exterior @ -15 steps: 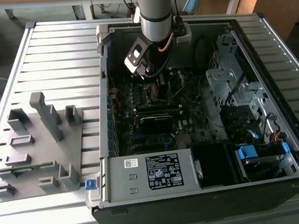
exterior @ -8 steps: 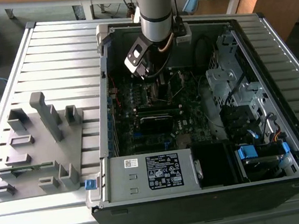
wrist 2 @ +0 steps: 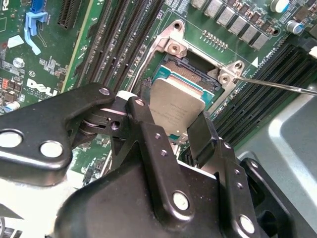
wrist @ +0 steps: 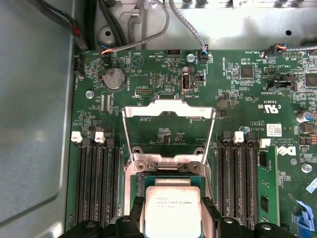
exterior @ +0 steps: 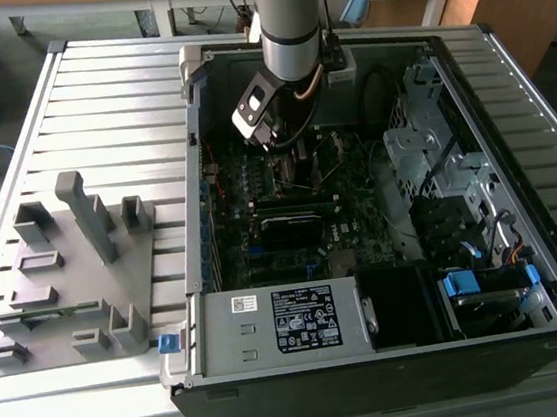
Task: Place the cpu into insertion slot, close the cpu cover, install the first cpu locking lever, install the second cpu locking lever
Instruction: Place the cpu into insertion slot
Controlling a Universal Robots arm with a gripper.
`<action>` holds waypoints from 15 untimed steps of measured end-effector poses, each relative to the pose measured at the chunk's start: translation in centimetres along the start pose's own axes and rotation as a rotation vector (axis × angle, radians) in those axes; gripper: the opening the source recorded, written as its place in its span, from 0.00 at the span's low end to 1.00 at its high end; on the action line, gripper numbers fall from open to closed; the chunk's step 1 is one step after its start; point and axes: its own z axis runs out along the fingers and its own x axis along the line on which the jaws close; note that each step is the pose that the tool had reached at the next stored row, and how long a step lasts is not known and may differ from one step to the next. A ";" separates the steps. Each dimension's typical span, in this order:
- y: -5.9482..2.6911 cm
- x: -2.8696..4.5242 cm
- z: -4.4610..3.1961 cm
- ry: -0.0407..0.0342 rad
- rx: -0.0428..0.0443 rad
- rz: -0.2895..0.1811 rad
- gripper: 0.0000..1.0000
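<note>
My gripper [wrist 2: 173, 124] is shut on the cpu [wrist 2: 174, 110], a flat square chip with a dull silver top held by two opposite edges. In the first wrist view the cpu [wrist: 172, 210] hangs right over the insertion slot [wrist: 148, 179], whose black socket shows around it; whether they touch I cannot tell. The insertion slot [wrist 2: 190, 69] also shows beyond the chip in the second wrist view. The cpu cover [wrist: 168, 110] stands flipped open behind the socket. A thin locking lever [wrist 2: 277, 86] sticks out beside the socket. In the exterior view the gripper [exterior: 286, 145] reaches down into the open computer case.
Black memory slots [wrist: 96, 183] flank the socket on both sides. A circuit board module stands on the motherboard nearby. The case walls [exterior: 192, 228], drive cages [exterior: 433, 151] and power supply [exterior: 292, 323] hem the arm in. A grey parts fixture [exterior: 64, 273] sits on the exterior view's left.
</note>
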 end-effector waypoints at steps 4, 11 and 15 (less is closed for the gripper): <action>-0.01 0.12 0.06 0.0002 -0.0001 0.000 0.54; -0.11 0.13 0.36 -0.0002 0.0002 0.000 0.54; -0.25 0.14 0.48 0.0003 -0.0001 0.000 0.54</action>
